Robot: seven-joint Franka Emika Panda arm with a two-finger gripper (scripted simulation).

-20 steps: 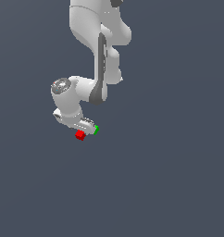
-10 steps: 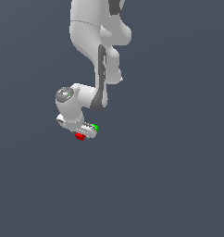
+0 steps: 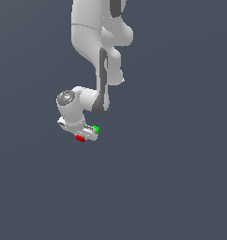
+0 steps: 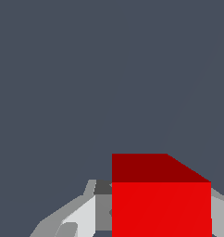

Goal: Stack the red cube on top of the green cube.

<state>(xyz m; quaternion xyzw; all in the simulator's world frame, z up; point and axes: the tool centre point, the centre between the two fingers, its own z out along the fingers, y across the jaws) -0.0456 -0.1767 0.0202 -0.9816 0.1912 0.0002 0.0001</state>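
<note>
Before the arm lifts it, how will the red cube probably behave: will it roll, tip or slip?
The red cube has flat faces and sharp edges, so it probably will not roll. It looks rigid and very small beside the gripper, so probably light. Its smooth plain faces could slip if the fingers press weakly.

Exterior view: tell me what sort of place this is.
Probably a bare simulated test scene, not a real room: a flat, featureless grey floor, one white robot arm, and only a red cube and a green cube beside its pincer.
</note>
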